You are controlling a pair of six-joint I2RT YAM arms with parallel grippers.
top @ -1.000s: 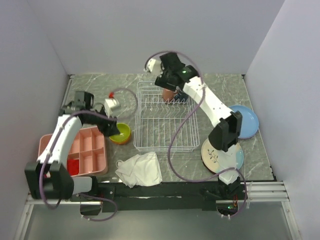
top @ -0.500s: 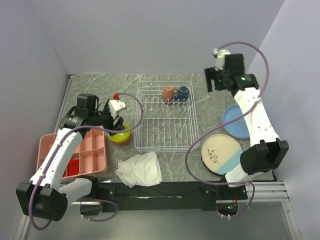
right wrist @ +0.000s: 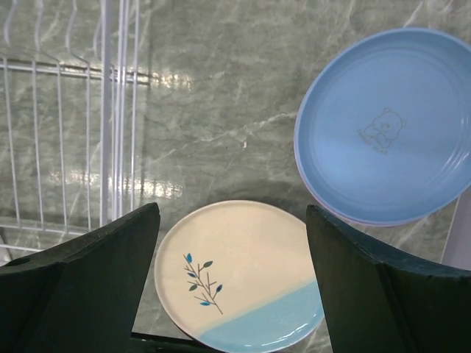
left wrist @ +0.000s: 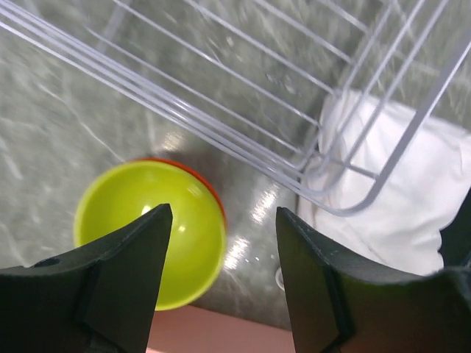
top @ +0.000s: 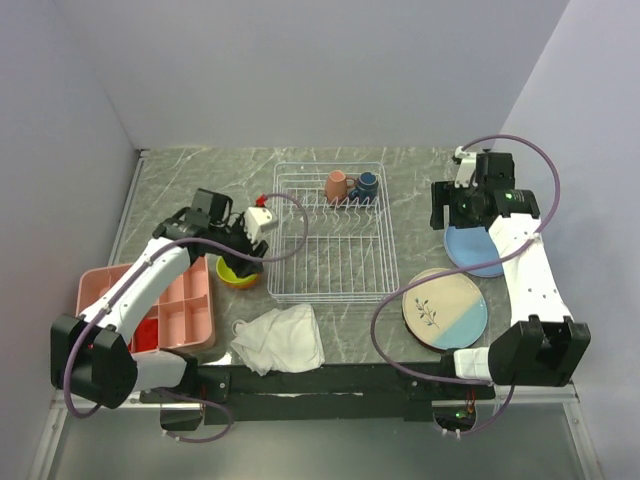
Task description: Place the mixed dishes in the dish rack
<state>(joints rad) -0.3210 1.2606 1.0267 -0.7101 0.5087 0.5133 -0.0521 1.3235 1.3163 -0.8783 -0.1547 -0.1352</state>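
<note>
The lime-green bowl (left wrist: 147, 228) sits nested in the orange bowl (left wrist: 210, 190) on the table, just left of the dish rack (top: 330, 240). My left gripper (left wrist: 223, 220) hovers open above the bowl's right rim, holding nothing. The small pink mug (top: 337, 185) and small dark-blue mug (top: 367, 184) stand in the rack's far end. My right gripper (right wrist: 232, 220) is open and empty, high over the table just beyond the large cream-and-blue plate (right wrist: 243, 272). The light-blue plate (right wrist: 390, 125) lies further right, with a lavender rim (right wrist: 321, 205) showing under it.
A pink divided tray (top: 165, 305) lies at the left near edge. A crumpled white cloth (top: 280, 335) touches the rack's near-left corner (left wrist: 346, 209). Walls close the table on the left, the back and the right.
My right arm swung from the rack's far end out to the right and now hangs over the plates. My left gripper moved slightly right above the bowls.
</note>
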